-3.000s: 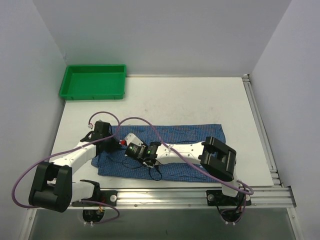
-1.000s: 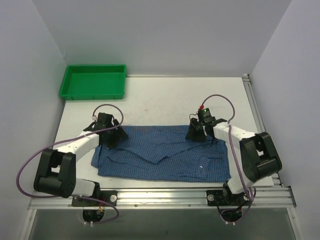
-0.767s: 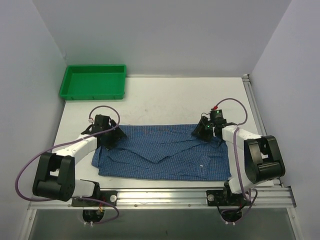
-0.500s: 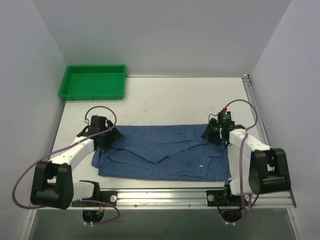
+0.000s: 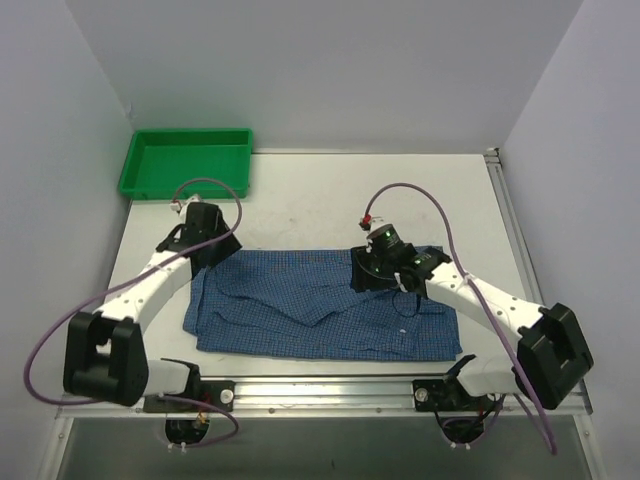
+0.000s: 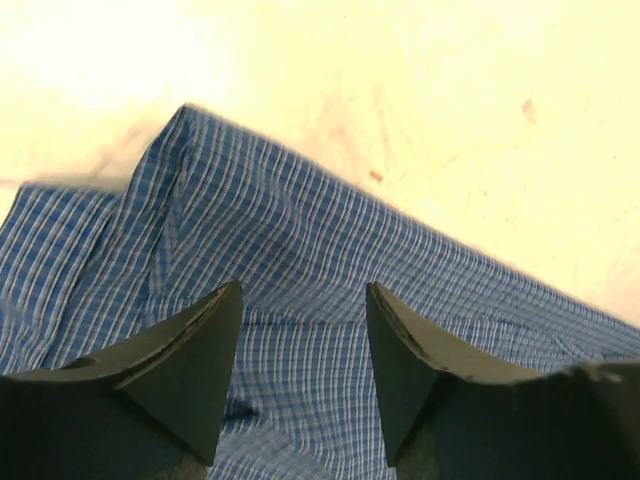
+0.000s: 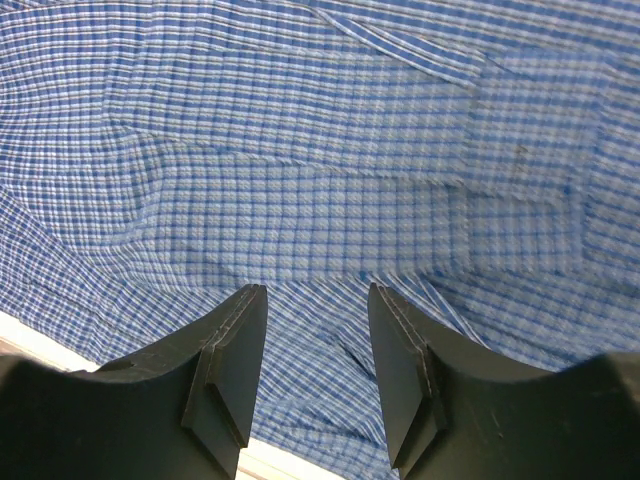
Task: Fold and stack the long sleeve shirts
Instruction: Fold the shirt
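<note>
1. Sitting at the far left corner of the white table [image 5: 350, 190], the green tray [image 5: 184, 194] is shown with its green floor visible from wall to wall.
2. The blue checked shirt [image 5: 320, 305] is spread flat on the table, on the side of the tray nearer the arm bases, and is stretched well out to the tray's right.
3. The left gripper [image 5: 213, 256] is held just on the near side of the tray's right end, above the shirt's far left corner. In the left wrist view, the cloth edge and bare table are seen beyond the left gripper [image 6: 303, 290].
4. Its jaws are spread apart and nothing is gripped between them. The tips do not touch the cloth.
5. The right gripper [image 5: 366, 278] is held well to the right of the tray, over the shirt's far edge, and its wrist view is filled by the shirt [image 7: 300, 180].
6. Its jaws are parted and nothing is clamped.
7. The left arm is stretched from its base toward the tray. The right arm is angled leftward across the shirt.
</note>
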